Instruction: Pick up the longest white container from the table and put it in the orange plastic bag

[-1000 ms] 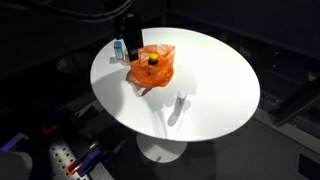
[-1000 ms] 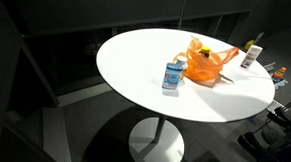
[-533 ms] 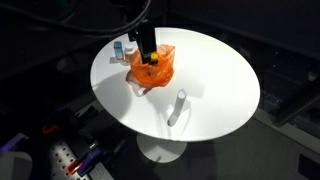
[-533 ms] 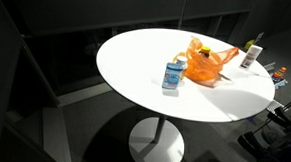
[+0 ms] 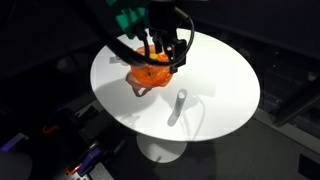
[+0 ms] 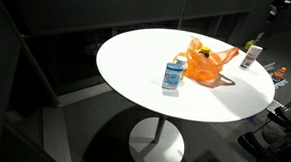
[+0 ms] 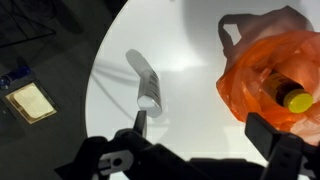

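The longest white container (image 5: 180,102) stands upright on the round white table (image 5: 222,70), toward its front edge. It also shows in the other exterior view (image 6: 249,55) and in the wrist view (image 7: 147,82). The orange plastic bag (image 5: 152,72) sits crinkled further back, with a yellow-capped dark object (image 7: 293,97) inside it. The bag shows in both exterior views (image 6: 209,62) and in the wrist view (image 7: 262,60). My gripper (image 5: 166,45) hovers above the bag, open and empty (image 7: 200,128), with the container ahead of its left finger.
A small bluish bottle (image 6: 173,74) stands on the table beside the bag. The table (image 6: 137,61) rests on a white pedestal (image 6: 157,142). Dark floor and cluttered equipment (image 5: 70,160) surround it.
The arm has swung from the table's back edge across and over the orange bag, toward the white container. The container, the bag and the small bottle have not moved.
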You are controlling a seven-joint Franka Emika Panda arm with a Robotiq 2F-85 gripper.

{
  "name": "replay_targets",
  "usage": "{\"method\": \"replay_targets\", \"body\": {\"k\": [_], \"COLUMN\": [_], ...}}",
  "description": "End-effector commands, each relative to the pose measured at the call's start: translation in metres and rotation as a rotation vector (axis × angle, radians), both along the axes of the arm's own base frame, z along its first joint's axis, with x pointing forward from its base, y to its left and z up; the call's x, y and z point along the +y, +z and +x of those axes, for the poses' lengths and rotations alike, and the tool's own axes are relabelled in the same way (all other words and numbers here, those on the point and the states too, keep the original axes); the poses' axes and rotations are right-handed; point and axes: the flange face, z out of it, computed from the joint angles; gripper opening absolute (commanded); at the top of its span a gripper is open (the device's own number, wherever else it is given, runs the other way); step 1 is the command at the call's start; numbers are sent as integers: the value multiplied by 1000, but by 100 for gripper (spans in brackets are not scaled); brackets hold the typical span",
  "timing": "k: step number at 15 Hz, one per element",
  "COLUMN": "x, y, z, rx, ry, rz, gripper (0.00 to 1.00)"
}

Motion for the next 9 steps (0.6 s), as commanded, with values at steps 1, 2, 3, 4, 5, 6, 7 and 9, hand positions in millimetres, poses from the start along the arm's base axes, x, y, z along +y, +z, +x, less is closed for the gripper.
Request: {"method": "replay_targets", "body": {"k": [1,2,3,4,5,6,7,9], "x": [-21,-26,-30,-34,-38,-42,-46,-53], "y": [-24,-32,-39,-46,-53,-59,-65,-77], "z": [32,38,43,48,53,57,61,67], "rx": [44,60,77,89,103,116,130,157], "ry": [55,73,94,121,154,181,206,234], "rz": [6,6,9,9,4,0,-5,-10], "gripper": [100,100,100,100,100,100,100,100]}}
